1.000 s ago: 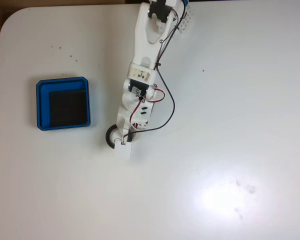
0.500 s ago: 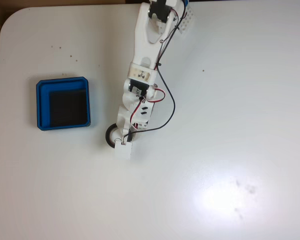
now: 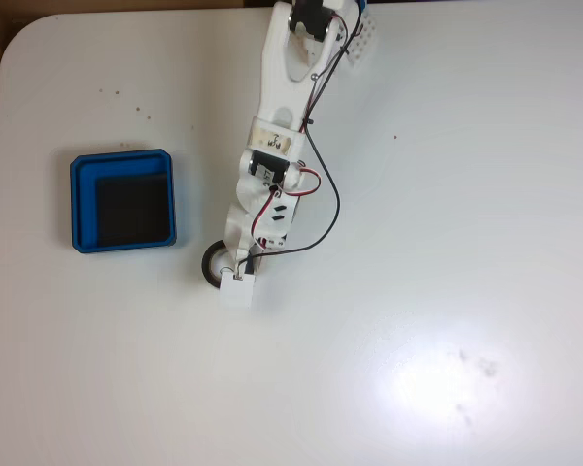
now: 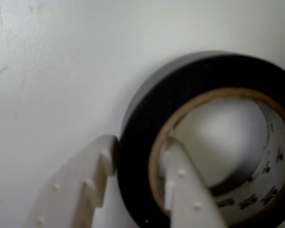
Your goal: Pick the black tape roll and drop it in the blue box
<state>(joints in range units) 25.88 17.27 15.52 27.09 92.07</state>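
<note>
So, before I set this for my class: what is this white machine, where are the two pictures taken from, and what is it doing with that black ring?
It is a small robot arm on a white table. The fixed view looks straight down on the table; the wrist view comes from a camera riding on the arm, close to its gripper. On the table lie a black tape roll and, to its left in the fixed view, a blue box, which is empty. The gripper's two white fingers straddle the roll's wall, one outside, one in its open centre, apparently pinching it. The roll appears to rest on the table.
</note>
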